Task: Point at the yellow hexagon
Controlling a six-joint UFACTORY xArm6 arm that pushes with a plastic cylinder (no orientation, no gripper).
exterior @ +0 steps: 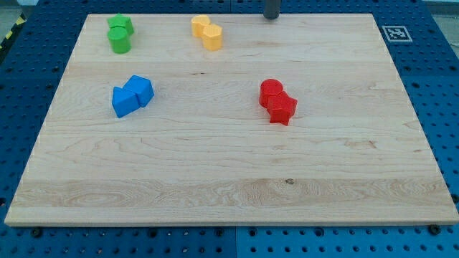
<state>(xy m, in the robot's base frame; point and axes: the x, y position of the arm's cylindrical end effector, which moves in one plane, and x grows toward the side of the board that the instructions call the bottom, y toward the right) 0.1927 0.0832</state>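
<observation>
Two yellow blocks touch near the view's top, left of centre: one [201, 25] at the upper left and a yellow hexagon [212, 36] at the lower right. My tip [271, 17] is the dark rod's lower end at the board's top edge, to the right of the yellow pair and apart from it by roughly a block's width or more. It touches no block.
Two green blocks [120, 34] touch at the top left. Two blue blocks [133, 95] touch at the middle left. A red cylinder [271, 92] touches a red block [282, 110] right of centre. A marker tag [395, 33] lies beside the wooden board [229, 172] at the top right.
</observation>
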